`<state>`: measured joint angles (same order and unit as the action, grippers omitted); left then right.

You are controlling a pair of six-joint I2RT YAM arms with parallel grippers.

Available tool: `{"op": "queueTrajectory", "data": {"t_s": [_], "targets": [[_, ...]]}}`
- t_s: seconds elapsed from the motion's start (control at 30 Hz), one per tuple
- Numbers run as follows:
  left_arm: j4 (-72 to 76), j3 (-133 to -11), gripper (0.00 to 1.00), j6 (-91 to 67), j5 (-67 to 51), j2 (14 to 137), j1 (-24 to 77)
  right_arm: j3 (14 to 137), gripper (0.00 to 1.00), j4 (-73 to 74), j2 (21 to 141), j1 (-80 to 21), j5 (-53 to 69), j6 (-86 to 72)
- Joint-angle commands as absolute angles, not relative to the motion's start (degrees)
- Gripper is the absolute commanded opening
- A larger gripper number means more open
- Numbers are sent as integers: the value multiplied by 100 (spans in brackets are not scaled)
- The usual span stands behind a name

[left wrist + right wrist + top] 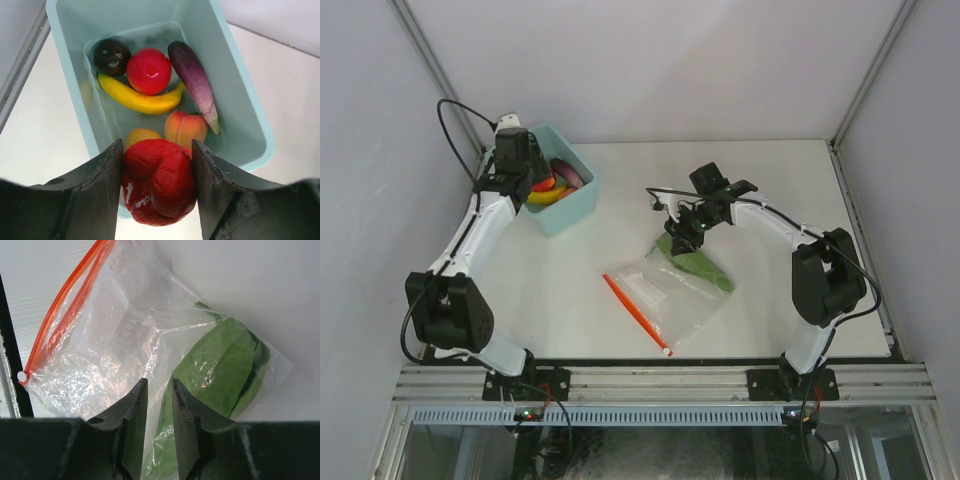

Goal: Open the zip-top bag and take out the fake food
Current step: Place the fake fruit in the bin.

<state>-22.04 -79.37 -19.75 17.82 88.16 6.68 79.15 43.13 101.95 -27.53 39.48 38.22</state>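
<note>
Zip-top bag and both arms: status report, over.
Left fingers clamp a red fake food piece above the teal bin. Right fingers hover part open above the zip-top bag opposite its zip; green leafy piece inside. Nothing in the way.

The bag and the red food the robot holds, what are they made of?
The zip-top bag looks like thin clear plastic: see-through, crinkled, with shiny glints and an orange-red zip strip. The red food in the left tool looks like glossy moulded plastic, with bright highlights; it could be soft rubber.
</note>
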Motion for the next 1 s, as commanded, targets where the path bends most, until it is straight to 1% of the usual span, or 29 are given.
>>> {"op": "queueTrajectory", "data": {"t_s": [0.0, 0.4, 0.53, 0.6, 0.67, 0.73, 0.83, 0.87, 0.97], "targets": [[-2204, -8393, 0, -1787, 1924, 8969, 616, 7940, 26, 4243, 9980, -2699, 4037, 3894], [-2663, -9085, 1, -1643, 2071, 9845, 589, 7936, 26, 4245, 9976, -2660, 4051, 3904], [-2752, -9176, 19, -1661, 2046, 10022, 584, 7935, 26, 4244, 9985, -2657, 4052, 3902], [-2789, -9211, 24, -1670, 2023, 10092, 580, 7930, 26, 4241, 9979, -2660, 4052, 3902], [-2816, -9240, 32, -1670, 2005, 10151, 580, 7928, 26, 4243, 9976, -2659, 4050, 3906], [-2834, -9262, 47, -1701, 2002, 10187, 573, 7933, 26, 4238, 9976, -2651, 4052, 3903], [-2868, -9288, 75, -1733, 1982, 10220, 569, 7932, 27, 4244, 9960, -2649, 4054, 3904], [-2873, -9296, 82, -1758, 1953, 10222, 559, 7931, 27, 4244, 9952, -2646, 4063, 3898], [-2929, -9335, 98, -1865, 1831, 10193, 511, 7932, 27, 4243, 9912, -2631, 4084, 3894]]}}
